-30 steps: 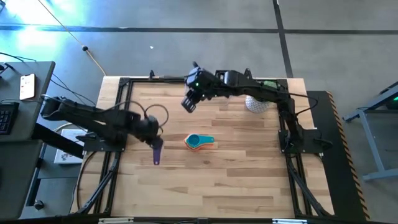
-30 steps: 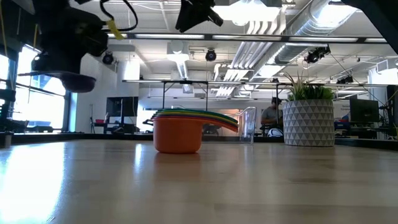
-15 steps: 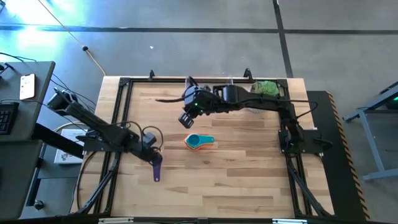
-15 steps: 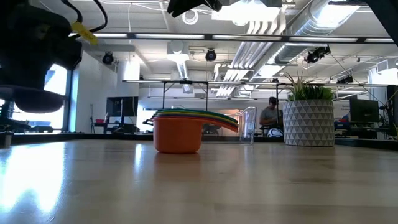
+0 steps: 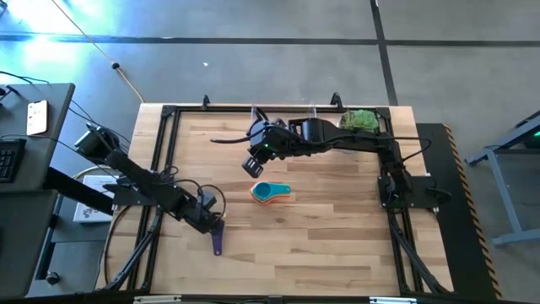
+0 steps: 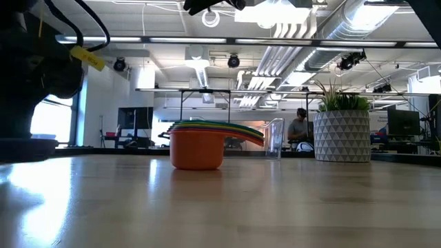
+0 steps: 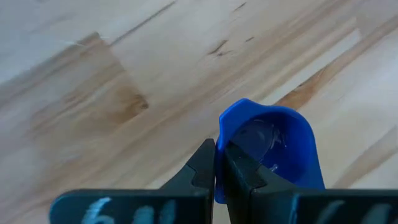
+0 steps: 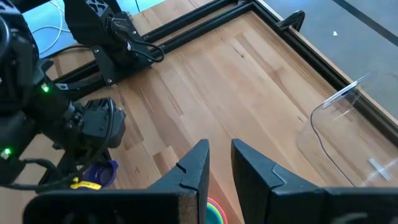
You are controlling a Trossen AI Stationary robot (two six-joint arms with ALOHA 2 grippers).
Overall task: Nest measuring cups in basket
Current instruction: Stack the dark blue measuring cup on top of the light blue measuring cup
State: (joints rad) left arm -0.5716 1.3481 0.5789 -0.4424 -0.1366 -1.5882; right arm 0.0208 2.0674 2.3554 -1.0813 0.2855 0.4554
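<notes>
The left gripper [image 7: 216, 163] is closed on the rim of the purple cup [image 5: 217, 237], low over the table [image 5: 337, 245]. The stack of nested cups [image 5: 270, 192] lies well apart from it, just under the right gripper [image 5: 256, 160], whose fingers stand slightly apart, holding nothing. The basket [image 8: 348, 134] is beyond the right gripper.

The held cup [image 5: 217, 239] is purple. The nested stack [image 5: 270, 192] shows teal inside and orange [image 6: 196, 150] outside, with yellow, red and green rims. The basket [image 8: 348, 134] is clear. The pot [image 6: 342, 136] is white with a triangle pattern, its plant [image 5: 359, 119] green. The table [image 5: 321, 245] is pale wood-grain.
</notes>
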